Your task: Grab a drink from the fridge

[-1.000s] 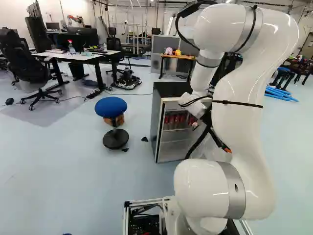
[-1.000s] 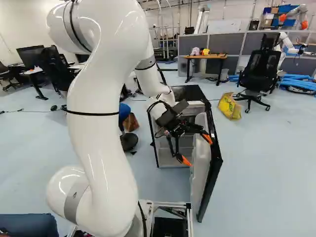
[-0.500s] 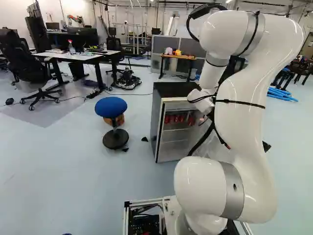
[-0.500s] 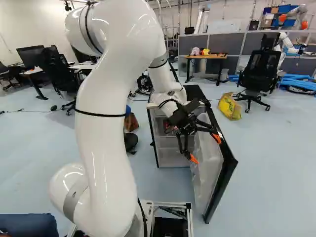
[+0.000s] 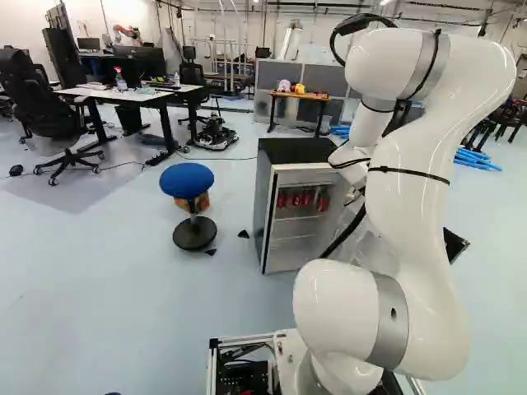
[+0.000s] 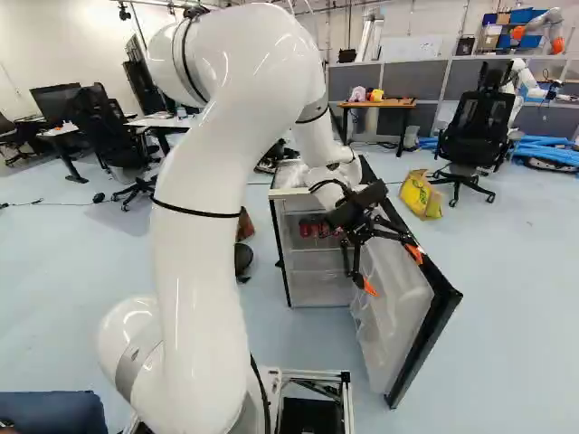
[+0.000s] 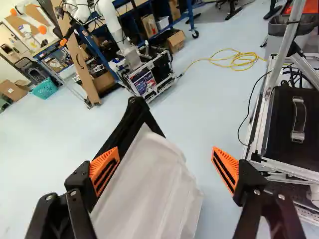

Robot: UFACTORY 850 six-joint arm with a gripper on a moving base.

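Done: white-lined black door (image 6: 391, 303) swung open. Orange-padded black fingers (image 7: 102, 167) spread, holding nothing. Red cans (image 5: 308, 197) still untaken on upper shelf, small black-topped fridge (image 5: 288, 150). Remaining: reach, grasp, withdraw.

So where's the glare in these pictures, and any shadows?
Left base view: glints on the arm, greyer floor by the desk, likely shadow; right base view: bright streaks along the arm; wrist view: pale sheen on the floor beside the fridge door.

Behind the arm (image 6: 194, 235), base views share the fridge (image 5: 290, 151); wrist view faces its door (image 7: 147, 184), seemingly close.
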